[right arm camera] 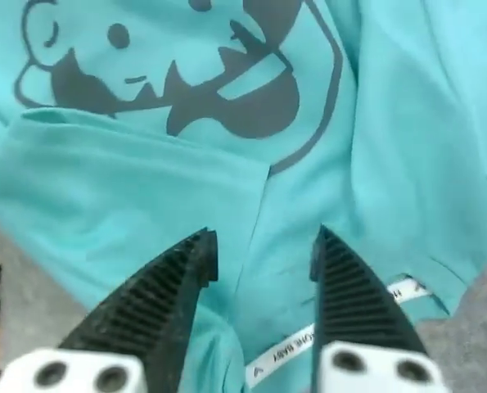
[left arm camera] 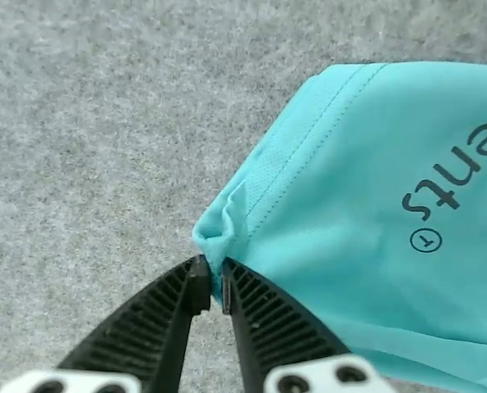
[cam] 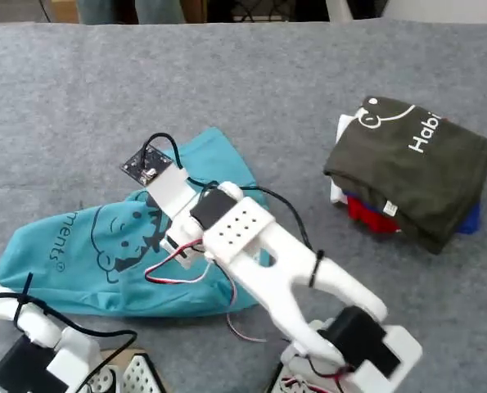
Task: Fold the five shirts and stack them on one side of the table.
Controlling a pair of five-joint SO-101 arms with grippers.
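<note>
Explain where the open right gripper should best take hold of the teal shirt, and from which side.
Probably the fold edge of the teal shirt, coming straight down from above: the cloth lies flat on the table, and that raised fold gives the open right gripper a layer to pinch.

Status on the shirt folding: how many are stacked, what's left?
Done: a stack set off to one side, olive shirt over a red shirt, blue shirt and white shirt, so likely four. In hand: the teal shirt lies loose; the left claw pinches its corner, the right claw is open above it. Left: fold and stack it.
</note>
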